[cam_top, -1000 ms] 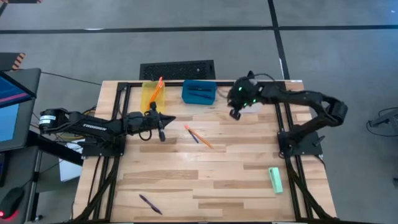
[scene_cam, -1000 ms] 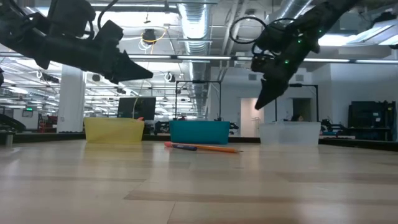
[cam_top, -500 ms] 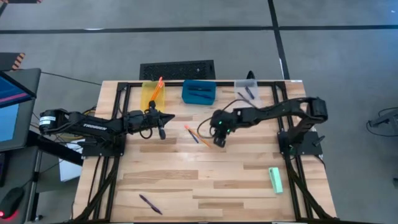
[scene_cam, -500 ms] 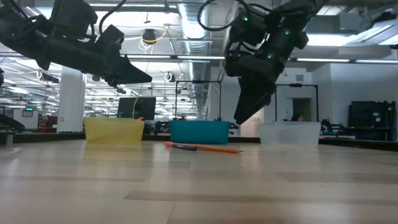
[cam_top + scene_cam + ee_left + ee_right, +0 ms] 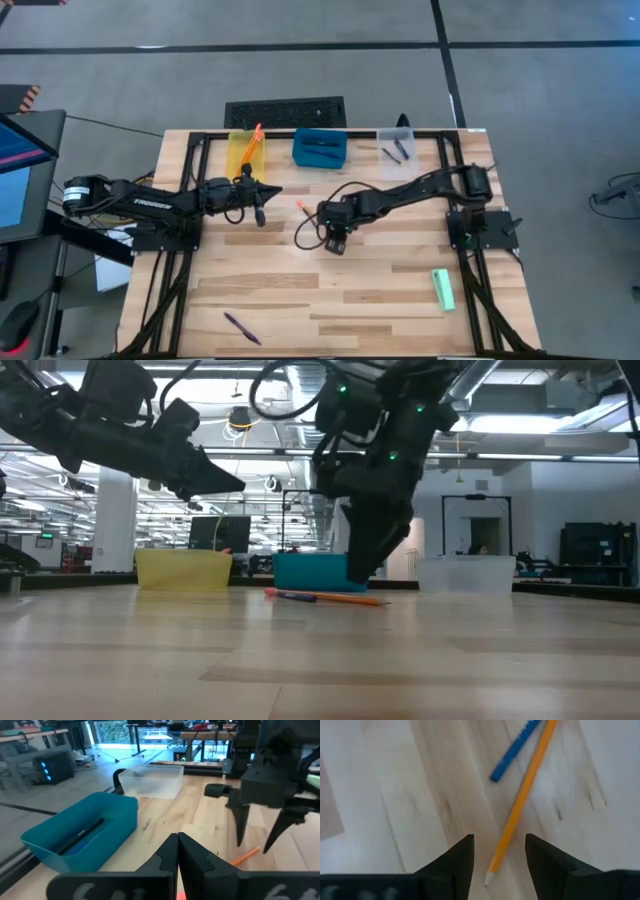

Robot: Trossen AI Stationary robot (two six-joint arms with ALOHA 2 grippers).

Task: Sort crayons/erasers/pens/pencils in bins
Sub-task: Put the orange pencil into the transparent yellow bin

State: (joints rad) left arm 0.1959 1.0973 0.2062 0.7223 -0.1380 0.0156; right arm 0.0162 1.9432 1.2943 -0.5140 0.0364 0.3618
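Note:
My right gripper point(image 5: 499, 860) hangs open over the middle of the table, pointing down. Its fingers stand on either side of the sharpened end of an orange pencil point(image 5: 522, 800) without touching it. The pencil lies flat on the wood with a blue pen point(image 5: 512, 747) beside it. In the high view the right gripper point(image 5: 335, 240) hides most of both, and only the pencil's pink end point(image 5: 300, 204) and part of the pen show. My left gripper point(image 5: 262, 212) waits shut above the table near the yellow bin point(image 5: 245, 150).
At the far edge stand the yellow bin holding a pencil point(image 5: 256, 136), the blue bin point(image 5: 320, 148) and the clear bin point(image 5: 397, 147) with dark pens. A mint eraser point(image 5: 443, 289) lies near the right edge and a purplish pen point(image 5: 241, 328) at the near left.
My right gripper has swung from over the clear bin toward the table's left and near edge, coming down over the pencil and pen in the middle. It has opened on the way.

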